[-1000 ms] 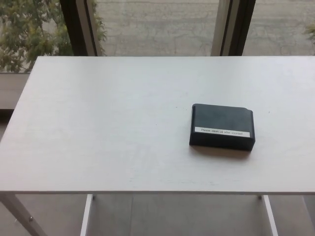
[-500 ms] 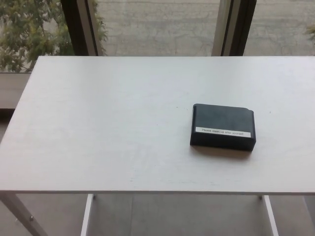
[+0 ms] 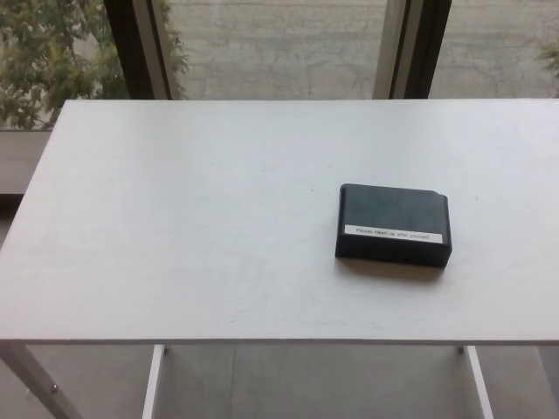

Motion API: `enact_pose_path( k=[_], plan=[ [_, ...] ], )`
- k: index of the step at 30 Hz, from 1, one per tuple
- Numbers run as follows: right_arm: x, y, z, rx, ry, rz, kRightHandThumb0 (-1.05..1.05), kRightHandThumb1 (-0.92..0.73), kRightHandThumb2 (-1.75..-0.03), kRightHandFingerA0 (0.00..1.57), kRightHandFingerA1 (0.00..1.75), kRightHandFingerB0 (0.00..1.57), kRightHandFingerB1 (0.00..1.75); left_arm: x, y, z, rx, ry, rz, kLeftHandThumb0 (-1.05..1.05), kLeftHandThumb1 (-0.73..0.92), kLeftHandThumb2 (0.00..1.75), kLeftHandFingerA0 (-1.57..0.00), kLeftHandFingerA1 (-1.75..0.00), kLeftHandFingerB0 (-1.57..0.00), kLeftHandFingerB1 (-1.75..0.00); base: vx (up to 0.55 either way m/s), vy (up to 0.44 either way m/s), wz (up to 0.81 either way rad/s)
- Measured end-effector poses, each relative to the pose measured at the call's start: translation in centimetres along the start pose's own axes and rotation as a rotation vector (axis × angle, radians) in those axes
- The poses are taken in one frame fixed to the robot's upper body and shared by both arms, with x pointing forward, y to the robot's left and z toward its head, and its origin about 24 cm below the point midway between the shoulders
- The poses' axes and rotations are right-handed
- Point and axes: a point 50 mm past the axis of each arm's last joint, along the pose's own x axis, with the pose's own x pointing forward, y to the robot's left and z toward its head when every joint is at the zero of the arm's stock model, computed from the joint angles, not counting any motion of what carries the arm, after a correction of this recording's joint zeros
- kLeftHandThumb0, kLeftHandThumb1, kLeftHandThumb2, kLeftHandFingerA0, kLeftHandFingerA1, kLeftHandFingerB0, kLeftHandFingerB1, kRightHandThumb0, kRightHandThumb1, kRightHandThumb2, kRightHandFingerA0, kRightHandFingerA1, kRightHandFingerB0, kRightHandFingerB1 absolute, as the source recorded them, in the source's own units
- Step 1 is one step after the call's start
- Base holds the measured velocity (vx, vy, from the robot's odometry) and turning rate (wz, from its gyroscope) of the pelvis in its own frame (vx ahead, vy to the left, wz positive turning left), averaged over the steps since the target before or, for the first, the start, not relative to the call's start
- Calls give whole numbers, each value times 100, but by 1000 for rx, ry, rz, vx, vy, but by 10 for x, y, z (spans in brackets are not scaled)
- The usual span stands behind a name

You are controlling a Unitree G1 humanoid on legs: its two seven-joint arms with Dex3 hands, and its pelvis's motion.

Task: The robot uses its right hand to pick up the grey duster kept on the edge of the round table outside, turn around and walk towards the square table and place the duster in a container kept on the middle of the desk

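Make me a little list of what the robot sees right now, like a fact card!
table: white table, rectangular top, white legs below
object: dark block, lying flat on the table, right of the middle
label: white strip on the block's near side, words too small to read
behind: window frames, pavement and a leafy tree outside
robot hands: neither in view

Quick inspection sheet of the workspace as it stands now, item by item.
Surface: white rectangular table, bare except for one item.
Job's things: dark box with a white label strip on its near side, right of centre; no duster seen.
Clutter: nothing seen.
Hands: neither in view.
Cables: nothing seen.
Surroundings: window frames behind the table, pavement and a tree outside.
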Motion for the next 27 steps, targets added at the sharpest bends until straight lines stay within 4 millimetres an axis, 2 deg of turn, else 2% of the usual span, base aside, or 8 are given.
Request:
enact_pose_path(
  k=[2,3,4,8,9,12,26,27],
  plan=[
    [6,-2,14,-8,-53,15,-59,-59,-58,1,27,3,17,0,-1,-2,-1,6,-2,3,62,106,-98,-116,-89,-92,0,0,0],
    [11,-4,26,-18,-99,30,-59,-59,-58,1,27,3,17,-1,-2,-3,-1,10,-4,3,62,106,-98,-116,-89,-92,0,0,0],
    [14,-5,32,-25,-124,38,-65,-44,-84,0,19,0,19,-1,-2,-3,-1,12,-5,5,61,107,-100,-112,-90,-92,0,0,0],
    [30,-8,82,-64,-295,98,-65,-44,-84,0,19,0,19,-1,-4,-3,0,13,-9,5,61,107,-100,-112,-90,-92,0,0,0],
    [32,-9,91,-71,-322,107,-67,-43,-85,2,38,3,19,-1,-4,-3,0,13,-10,1,65,101,-98,-116,-89,-92,0,0,0],
    [41,-6,128,-94,-438,150,-67,-39,-80,1,47,6,15,-1,-4,-4,0,15,-10,4,63,105,-97,-114,-87,-91,0,0,0],
    [56,40,248,-146,-769,364,-72,-45,-82,5,51,3,29,-3,-3,-9,-2,32,-7,4,66,107,-96,-117,-86,-91,0,0,0],
    [56,44,253,-154,-778,382,-78,-47,-85,8,51,5,32,-3,-3,-9,-2,33,-7,5,62,113,-107,-121,-92,-96,0,0,0]
  ],
)
